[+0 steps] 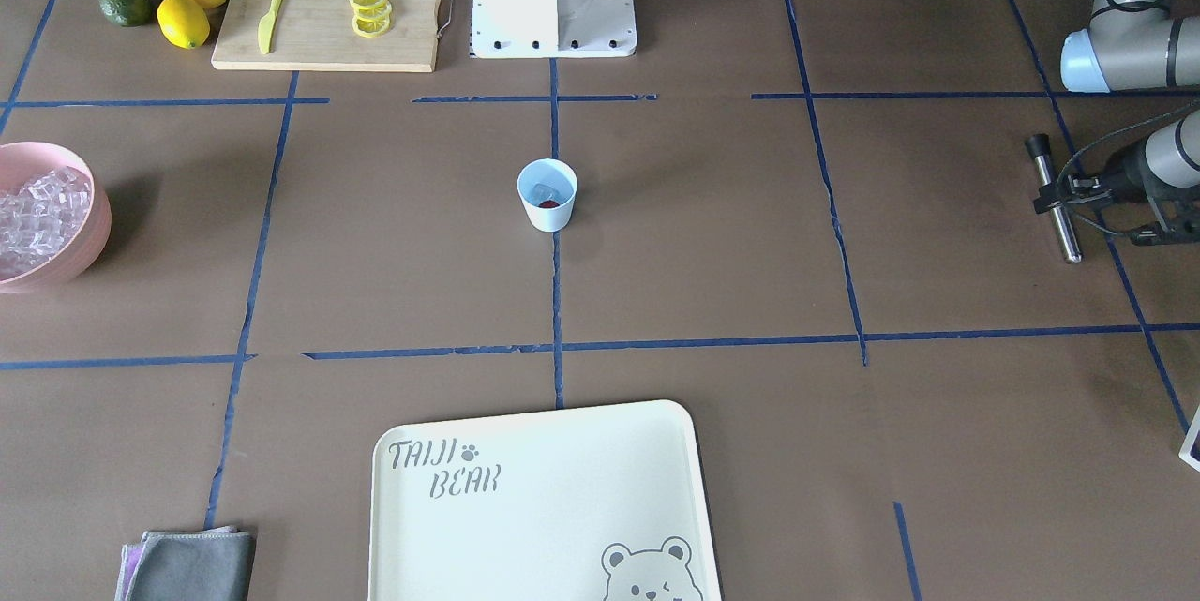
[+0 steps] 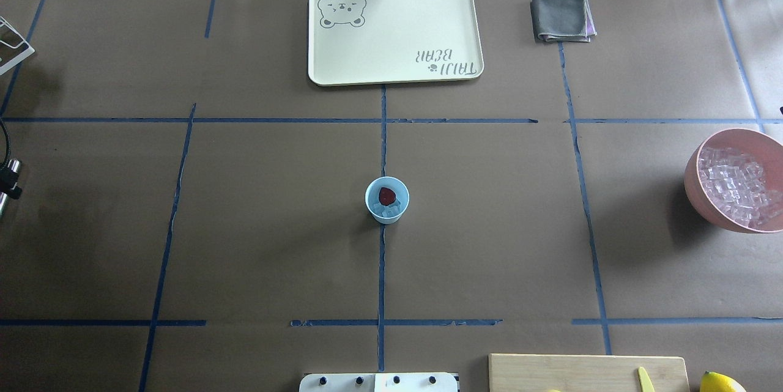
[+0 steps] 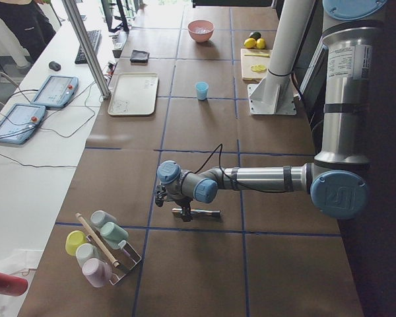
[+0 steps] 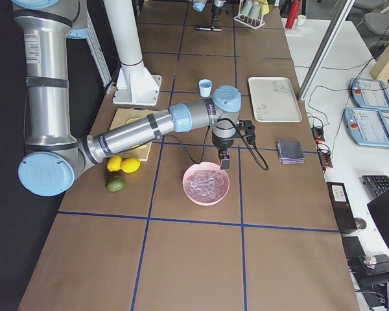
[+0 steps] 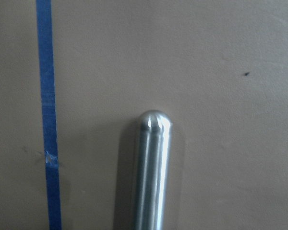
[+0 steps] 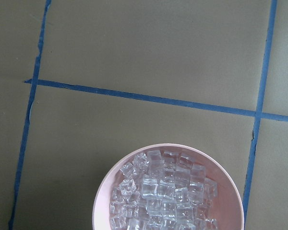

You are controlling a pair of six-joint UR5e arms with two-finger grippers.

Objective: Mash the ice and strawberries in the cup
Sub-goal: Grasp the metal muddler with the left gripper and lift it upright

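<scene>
We see the cup (image 2: 386,199) upright at the middle of the table (image 2: 244,227), on a blue tape line, well apart from both arms. Inside it lie a strawberry (image 2: 386,196) and a few ice cubes (image 2: 389,213), the berry on the far side from the robot.

The left gripper (image 1: 1057,198) is at the table's left end, still open over a steel muddler (image 1: 1055,198); its black cap points toward the robot and its rounded steel end shows in the left wrist view. The right gripper (image 4: 224,160) hangs over the pink bowl (image 4: 206,184) of ice; we cannot tell how its jaws stand. A cream tray (image 2: 396,32) lies beyond the cup.
</scene>
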